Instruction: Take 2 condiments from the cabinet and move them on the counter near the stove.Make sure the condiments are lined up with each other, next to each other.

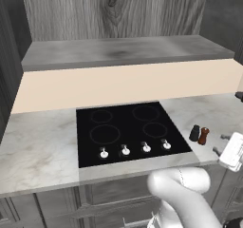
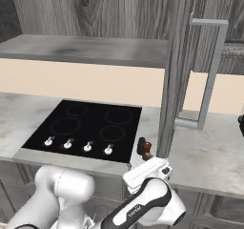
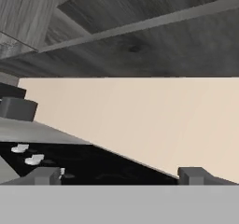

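Observation:
Two condiments stand side by side on the counter [image 1: 38, 146] just right of the stove [image 1: 128, 127]: a black one [image 1: 194, 133] and a reddish-brown one [image 1: 204, 136], touching or nearly so. In the right base view the black one [image 2: 141, 146] and the brown one [image 2: 147, 149] sit by the cooktop's [image 2: 90, 125] front right corner. My gripper [image 1: 219, 144] hovers low just right of and in front of them, open and holding nothing. In the hand view its fingertips [image 3: 193, 174] stand wide apart with the stove's knobs [image 3: 28, 155] beyond. The cabinet shelf [image 1: 118, 51] is bare.
The cabinet door [image 2: 176, 66] hangs open over the counter right of the condiments, its long metal handle [image 2: 209, 75] jutting out. A beige backsplash [image 1: 123, 87] runs behind the stove. A dark object [image 1: 239, 96] sits at the far right edge.

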